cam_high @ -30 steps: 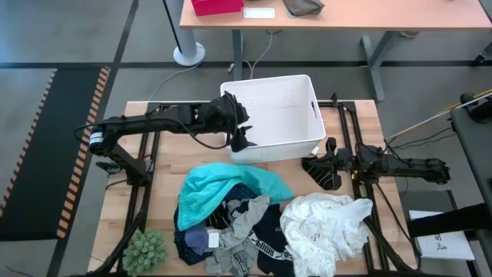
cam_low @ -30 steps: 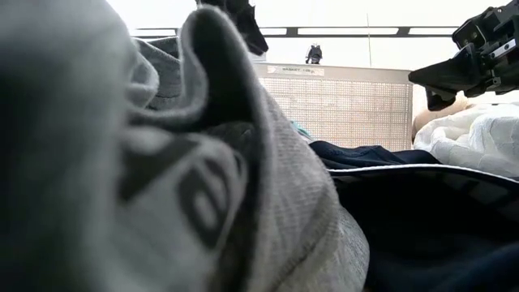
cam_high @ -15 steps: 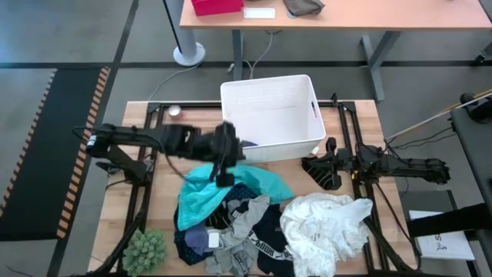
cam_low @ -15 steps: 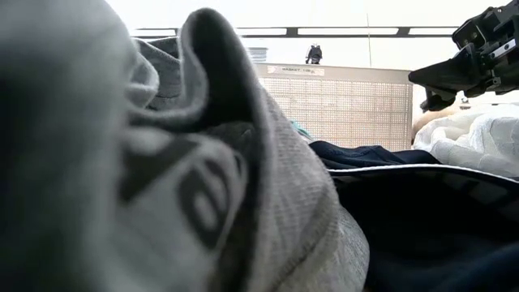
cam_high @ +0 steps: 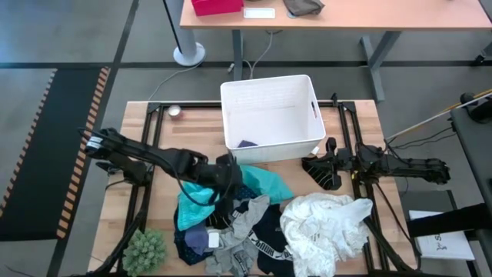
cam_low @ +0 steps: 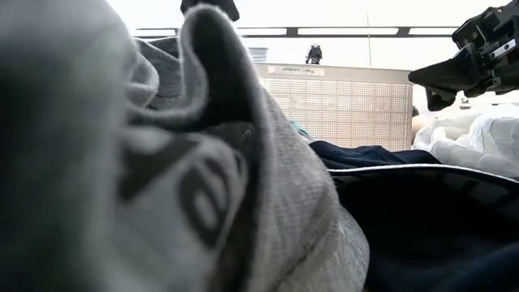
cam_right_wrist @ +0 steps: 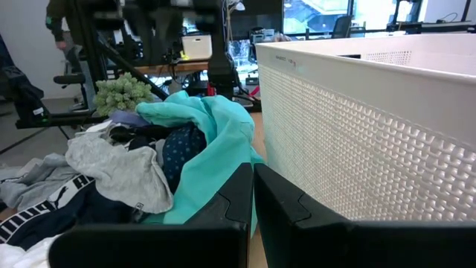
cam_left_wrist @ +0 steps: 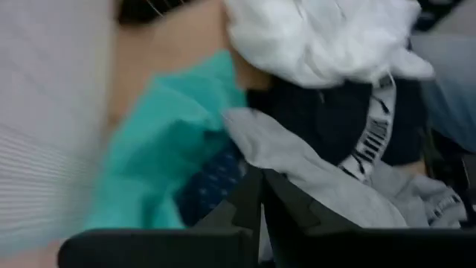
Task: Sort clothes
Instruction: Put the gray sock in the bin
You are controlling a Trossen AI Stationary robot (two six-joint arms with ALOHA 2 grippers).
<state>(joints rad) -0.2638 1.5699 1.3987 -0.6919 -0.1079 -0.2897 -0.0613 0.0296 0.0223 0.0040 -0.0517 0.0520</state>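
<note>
The clothes lie heaped on the table's near half: a teal garment [cam_high: 201, 194], a navy patterned one [cam_left_wrist: 208, 179], a grey one [cam_high: 242, 231], a black one with white print [cam_high: 270, 246] and a large white one [cam_high: 323, 223]. One dark garment [cam_high: 246, 144] lies inside the white bin [cam_high: 265, 80]. My left gripper [cam_high: 227, 174] hangs shut over the teal garment's near edge, nothing between its fingers [cam_left_wrist: 256, 195]. My right gripper [cam_high: 319, 172] stays shut and empty to the right of the bin.
A green spiky plant [cam_high: 144, 248] stands at the near left corner. A small round metal object [cam_high: 175, 111] lies left of the bin. Bare wood shows on the table's far left and far right. In the low view the grey garment [cam_low: 162, 178] fills the foreground.
My left gripper has swung from the bin's near left corner toward the table's near edge and now hangs over the clothes heap. The dark garment that it carried at the bin's rim now lies on the bin's floor.
</note>
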